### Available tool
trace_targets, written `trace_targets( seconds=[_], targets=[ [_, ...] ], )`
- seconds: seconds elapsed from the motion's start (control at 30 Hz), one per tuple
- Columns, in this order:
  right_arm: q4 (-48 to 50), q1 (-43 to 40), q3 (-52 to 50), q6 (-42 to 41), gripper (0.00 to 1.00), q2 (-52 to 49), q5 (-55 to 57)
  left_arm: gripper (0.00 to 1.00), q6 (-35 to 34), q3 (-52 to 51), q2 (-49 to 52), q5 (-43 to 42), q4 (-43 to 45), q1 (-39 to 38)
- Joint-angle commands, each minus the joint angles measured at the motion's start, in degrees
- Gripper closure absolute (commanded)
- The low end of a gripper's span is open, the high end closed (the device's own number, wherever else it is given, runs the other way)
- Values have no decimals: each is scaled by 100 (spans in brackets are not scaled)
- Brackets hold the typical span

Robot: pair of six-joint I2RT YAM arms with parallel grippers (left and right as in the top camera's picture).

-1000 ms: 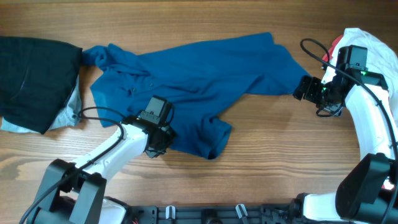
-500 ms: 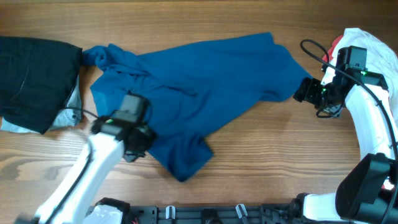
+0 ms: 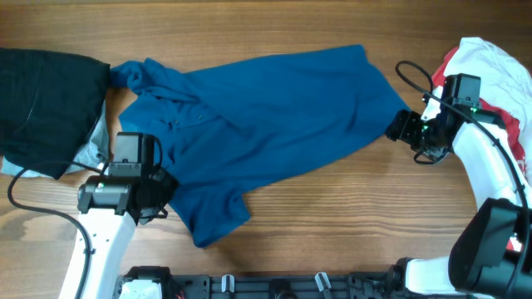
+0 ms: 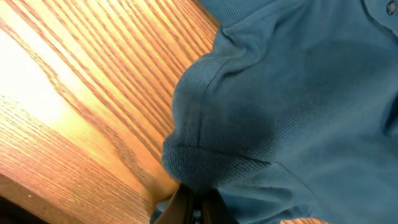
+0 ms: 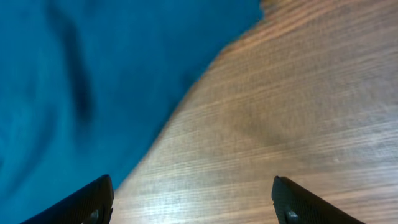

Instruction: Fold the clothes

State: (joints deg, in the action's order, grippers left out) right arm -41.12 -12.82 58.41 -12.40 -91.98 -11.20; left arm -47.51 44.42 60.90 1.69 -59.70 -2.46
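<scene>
The clothes, a deep-blue polo shirt (image 3: 274,124), lie spread across the middle of the table, collar (image 3: 141,76) at the far left. My left gripper (image 3: 163,198) is at the shirt's lower left edge. In the left wrist view it (image 4: 196,208) is shut on a bunched fold of the blue fabric (image 4: 280,106). My right gripper (image 3: 394,129) sits at the shirt's right edge, just over the wood. In the right wrist view it (image 5: 196,199) is open with only bare table between its fingertips (image 5: 93,200), and the shirt (image 5: 87,74) fills the upper left.
A black garment over a pale-blue one (image 3: 41,100) lies at the far left, touching the shirt's collar end. A red-and-white top (image 3: 490,66) is heaped at the right edge behind my right arm. The wooden table (image 3: 349,216) shows in front of the shirt.
My left gripper has pulled the shirt's lower flap to the left, so the bottom corner now lies further left. My right gripper has crept slightly left toward the shirt's edge.
</scene>
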Motion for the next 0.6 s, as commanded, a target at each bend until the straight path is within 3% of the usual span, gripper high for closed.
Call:
trace_targets(
  seconds=[0.0, 0.57],
  targets=[
    [396, 24, -238, -280, 18, -293, -92, 96, 236, 63, -37, 317, -105, 79],
    [1814, 236, -267, -758, 20, -1541, 42, 96, 234, 63, -37, 717, -326, 76]
  ],
)
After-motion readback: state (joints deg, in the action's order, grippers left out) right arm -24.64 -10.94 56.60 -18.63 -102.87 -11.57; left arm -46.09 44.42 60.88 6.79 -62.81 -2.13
